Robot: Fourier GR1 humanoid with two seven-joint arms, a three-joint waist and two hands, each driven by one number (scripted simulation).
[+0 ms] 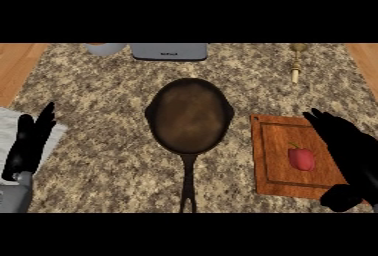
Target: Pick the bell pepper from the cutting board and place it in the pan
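While the right robot hand hovers open at three o'clock of the red bell pepper on the cutting board, nothing is held. Closing off-centre could roll the pepper away from the cast-iron pan at nine o'clock.

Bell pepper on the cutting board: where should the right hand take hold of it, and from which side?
Probably across the bell pepper's red body, below the stem end, which points away from the robot. Come from above and the right: the open right hand is already beside it there, over the cutting board.

One pan, one cutting board, one bell pepper, two hands
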